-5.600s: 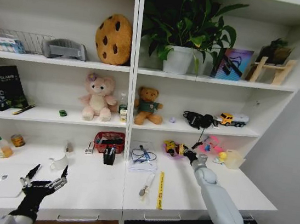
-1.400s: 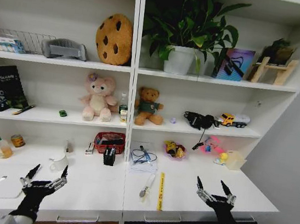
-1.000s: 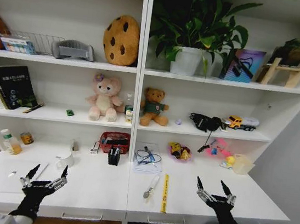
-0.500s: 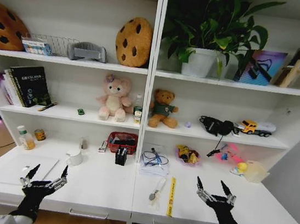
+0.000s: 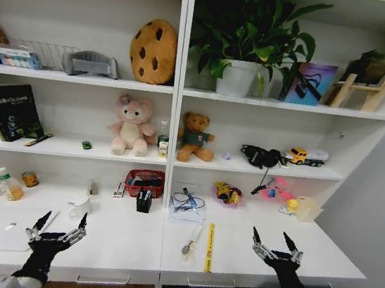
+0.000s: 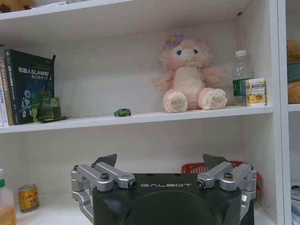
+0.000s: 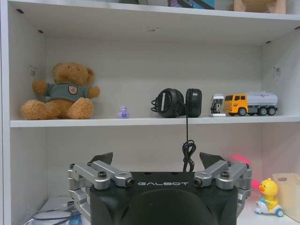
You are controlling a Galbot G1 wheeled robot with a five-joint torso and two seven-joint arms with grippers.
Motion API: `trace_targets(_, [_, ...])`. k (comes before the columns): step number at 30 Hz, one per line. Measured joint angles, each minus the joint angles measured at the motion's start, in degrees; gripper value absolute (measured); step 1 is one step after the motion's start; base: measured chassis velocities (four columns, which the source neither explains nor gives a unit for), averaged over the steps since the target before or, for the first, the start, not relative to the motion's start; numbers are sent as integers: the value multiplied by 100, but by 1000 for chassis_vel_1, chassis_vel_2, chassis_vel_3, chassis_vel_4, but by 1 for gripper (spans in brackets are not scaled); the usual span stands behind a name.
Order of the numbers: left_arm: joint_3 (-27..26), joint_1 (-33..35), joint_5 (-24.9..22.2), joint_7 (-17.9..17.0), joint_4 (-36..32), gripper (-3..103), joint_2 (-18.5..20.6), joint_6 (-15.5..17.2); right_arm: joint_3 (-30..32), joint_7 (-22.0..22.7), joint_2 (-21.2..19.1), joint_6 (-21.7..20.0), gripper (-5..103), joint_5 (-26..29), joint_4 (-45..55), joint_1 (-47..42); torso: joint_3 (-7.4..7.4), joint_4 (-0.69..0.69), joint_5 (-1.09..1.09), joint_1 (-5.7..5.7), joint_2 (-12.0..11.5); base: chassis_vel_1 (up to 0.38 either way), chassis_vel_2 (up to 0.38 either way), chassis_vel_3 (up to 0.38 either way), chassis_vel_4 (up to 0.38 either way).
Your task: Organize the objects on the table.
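Claws (image 5: 59, 226) (image 5: 277, 243) spread above white table (image 5: 122, 245)

White table (image 5: 122, 245), yellow ruler (image 5: 208, 246), white mug (image 5: 78, 208), red basket (image 5: 144, 181)

Shelves of toys, books and a plant.
A cookie cushion (image 5: 150, 50) sits beside a potted plant (image 5: 244, 44) on the top shelf; below, a pink plush (image 5: 129, 125), brown teddy bear (image 5: 193, 136), headphones (image 5: 258, 155), toy truck (image 5: 306, 156) and books (image 5: 9, 110).
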Motion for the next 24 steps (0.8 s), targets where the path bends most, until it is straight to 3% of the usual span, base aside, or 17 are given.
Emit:
trace_targets(9, [0, 0, 0, 1, 0, 100, 0, 0, 0, 0, 0, 0, 100, 0, -1, 0, 0, -3, 1, 0, 0, 35, 38, -44, -43])
trace_targets(16, [0, 0, 0, 0, 0, 100, 0, 0, -2, -1, 0, 0, 100, 0, -1, 2, 1, 1, 1, 1, -1, 177, 181, -188, -176])
trace_targets(19, [0, 0, 0, 0, 0, 100, 0, 0, -1, 0, -1, 0, 100, 0, -1, 0, 0, -5, 0, 0, 0, 227, 193, -234, -232])
trace_targets(22, [0, 0, 0, 0, 0, 100, 0, 0, -1, -1, 0, 0, 100, 0, -1, 2, 1, 2, 3, 1, 0, 280, 246, -241, -225])
trace_targets(24, [0, 0, 0, 0, 0, 100, 0, 0, -1, -1, -1, 0, 100, 0, -1, 0, 0, -2, -1, 0, 0, 283, 296, -295, -291])
